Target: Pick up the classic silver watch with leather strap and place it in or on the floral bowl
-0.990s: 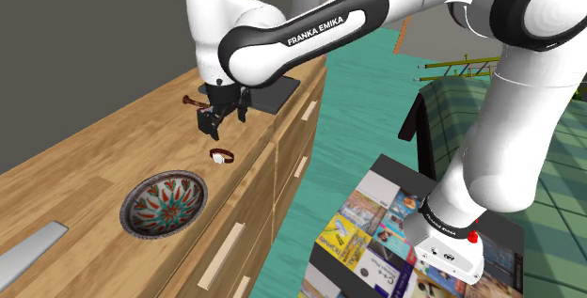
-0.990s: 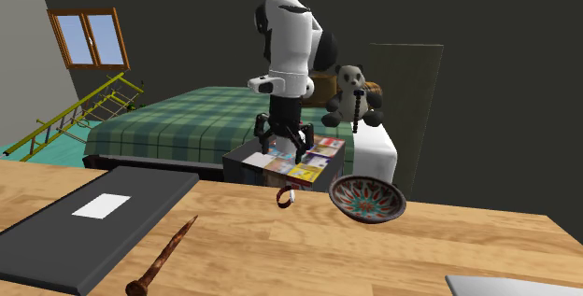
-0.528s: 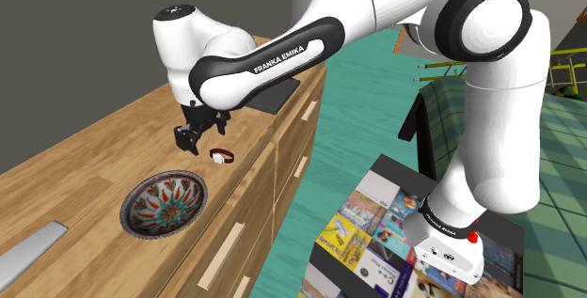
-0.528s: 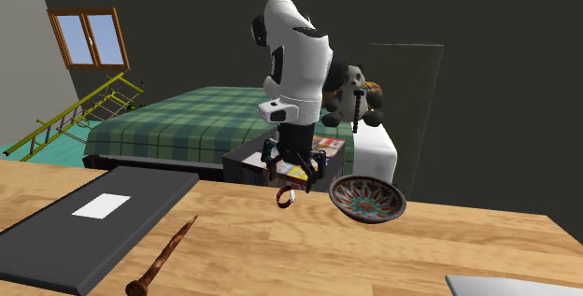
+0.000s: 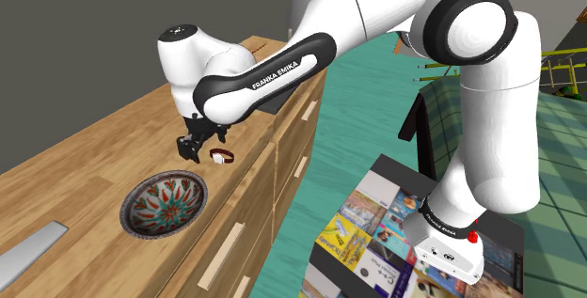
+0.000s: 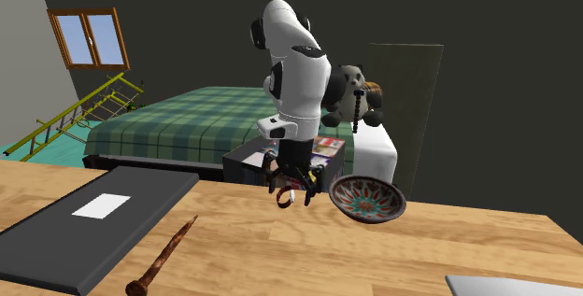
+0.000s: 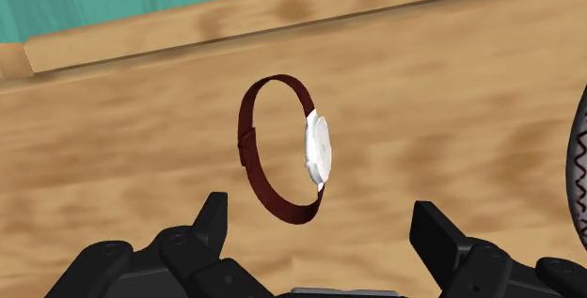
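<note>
The watch (image 5: 222, 156) has a dark red-brown strap and a silver-white face, and it stands on edge on the wooden top near the front edge. It lies just below the hand in the second exterior view, watch (image 6: 285, 197). My black gripper (image 5: 193, 144) hovers low over it, open. In the wrist view the watch (image 7: 287, 150) sits just ahead of the gap of the gripper (image 7: 323, 226), and the fingers (image 7: 212, 221) do not touch it. The patterned bowl (image 5: 164, 204), red and teal inside, rests on the same top a short way off, bowl (image 6: 367, 198).
A dark flat pad (image 6: 84, 212) with a white patch and a rusty stick (image 6: 163, 257) lie on the wooden top (image 5: 85, 169). A grey slab (image 5: 28, 254) sits near the bowl. Past the top's edge are a green plaid bed (image 6: 177, 121) and the book-covered stand (image 5: 395, 235).
The hand has swung from near the dark pad toward the watch and come down close above it. The fingers have stayed open. Watch and bowl have not moved.
</note>
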Available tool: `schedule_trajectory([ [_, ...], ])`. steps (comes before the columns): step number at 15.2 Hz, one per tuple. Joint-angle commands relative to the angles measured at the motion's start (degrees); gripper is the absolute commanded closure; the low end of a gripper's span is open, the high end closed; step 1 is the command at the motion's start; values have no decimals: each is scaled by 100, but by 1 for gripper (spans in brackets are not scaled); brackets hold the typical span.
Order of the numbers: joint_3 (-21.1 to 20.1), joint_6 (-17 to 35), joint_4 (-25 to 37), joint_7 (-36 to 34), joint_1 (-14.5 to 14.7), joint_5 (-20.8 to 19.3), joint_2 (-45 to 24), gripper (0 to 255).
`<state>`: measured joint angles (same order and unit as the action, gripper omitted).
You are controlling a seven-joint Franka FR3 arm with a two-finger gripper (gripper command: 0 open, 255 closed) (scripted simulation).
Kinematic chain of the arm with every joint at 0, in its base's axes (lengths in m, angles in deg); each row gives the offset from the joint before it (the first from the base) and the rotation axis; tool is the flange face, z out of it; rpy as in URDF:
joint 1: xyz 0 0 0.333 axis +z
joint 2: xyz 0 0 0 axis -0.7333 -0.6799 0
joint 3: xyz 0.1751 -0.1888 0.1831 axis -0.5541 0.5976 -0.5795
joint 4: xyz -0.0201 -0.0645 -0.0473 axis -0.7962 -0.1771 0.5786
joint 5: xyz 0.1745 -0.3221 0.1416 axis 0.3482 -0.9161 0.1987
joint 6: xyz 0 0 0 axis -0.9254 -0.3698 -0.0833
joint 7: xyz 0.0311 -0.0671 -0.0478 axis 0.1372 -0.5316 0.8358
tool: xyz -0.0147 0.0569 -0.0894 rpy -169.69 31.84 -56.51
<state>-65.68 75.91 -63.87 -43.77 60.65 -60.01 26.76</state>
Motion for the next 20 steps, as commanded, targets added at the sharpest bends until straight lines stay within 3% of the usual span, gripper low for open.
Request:
schedule_trajectory([
  [1, 2, 13, -2, -5, 3, -5, -10, 0],
  [5, 2, 12, -2, -5, 3, -5, -10, 0],
  [6, 2, 12, -2, -5, 3, -5, -10, 255],
  [15, 2, 13, -2, -5, 3, -5, -10, 255],
  [20, -44, -287, 153, 81, -17, 88, 150, 255],
])
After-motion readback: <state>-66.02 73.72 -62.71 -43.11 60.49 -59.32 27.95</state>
